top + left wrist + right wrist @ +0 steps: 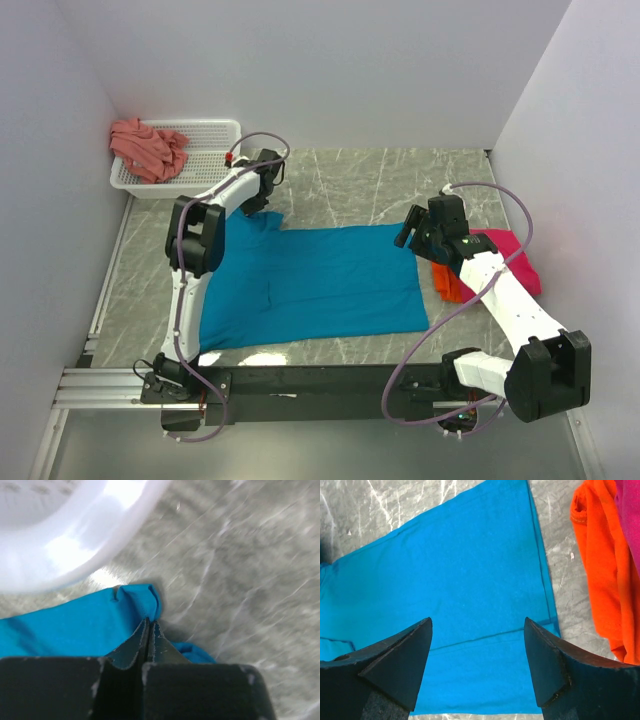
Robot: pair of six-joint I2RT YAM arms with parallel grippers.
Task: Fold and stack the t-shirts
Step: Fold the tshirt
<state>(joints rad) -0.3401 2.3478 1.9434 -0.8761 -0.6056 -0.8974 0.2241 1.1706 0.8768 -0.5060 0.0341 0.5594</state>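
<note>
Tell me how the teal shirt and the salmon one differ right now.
The teal-blue t-shirt lies flat on the table; the salmon-pink t-shirt sits crumpled, draped over the corner of the basket. The left gripper pinches the teal one's corner; nothing touches the salmon one. The teal one is partly folded; the salmon one is unfolded.

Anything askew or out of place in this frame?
The salmon t-shirt hangs crumpled over the left rim of the basket, partly outside. The teal t-shirt lies flat except its far-left corner, bunched at the shut left gripper.
</note>
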